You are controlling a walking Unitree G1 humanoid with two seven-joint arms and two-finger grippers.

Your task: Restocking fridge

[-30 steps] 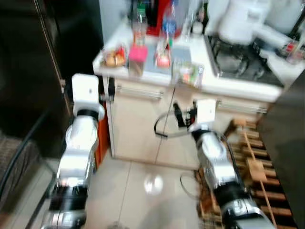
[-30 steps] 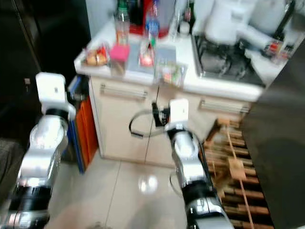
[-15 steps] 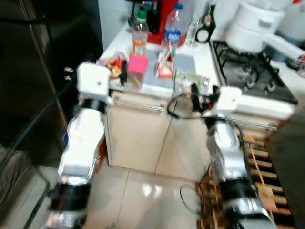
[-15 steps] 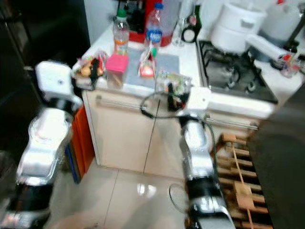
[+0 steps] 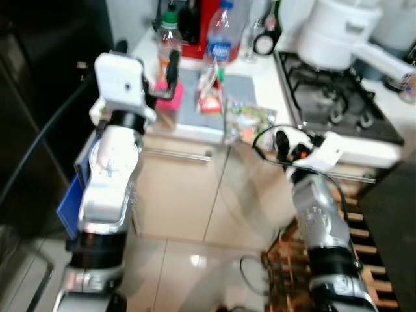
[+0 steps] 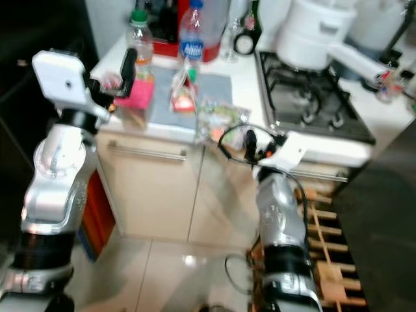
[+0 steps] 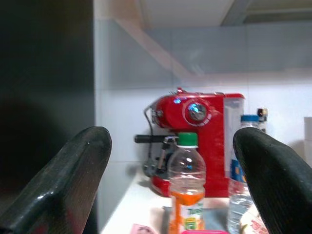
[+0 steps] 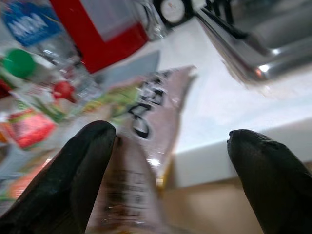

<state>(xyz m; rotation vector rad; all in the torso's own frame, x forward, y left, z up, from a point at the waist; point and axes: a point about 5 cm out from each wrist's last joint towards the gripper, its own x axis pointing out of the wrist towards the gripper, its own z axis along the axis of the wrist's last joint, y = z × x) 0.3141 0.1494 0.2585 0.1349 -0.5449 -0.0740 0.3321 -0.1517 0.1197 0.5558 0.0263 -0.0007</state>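
Both my grippers are raised before a white counter [image 5: 195, 130]. From my head, the left gripper [image 5: 170, 68] hovers by a pink box [image 6: 136, 94]; the right gripper [image 5: 281, 142] faces a flat snack bag [image 5: 247, 123] overhanging the counter's edge, its long side running front to back. Left wrist: fingers [image 7: 73, 180] spread, framing an upright orange juice bottle [image 7: 186, 187] before a red coffee machine [image 7: 197, 141]. Right wrist: fingers [image 8: 83, 170] spread beside the bag [image 8: 146, 126].

Bottles [image 5: 169, 34] behind packets [image 5: 246, 122] on counter [image 5: 273, 91], stove [image 5: 338, 97] to the right.
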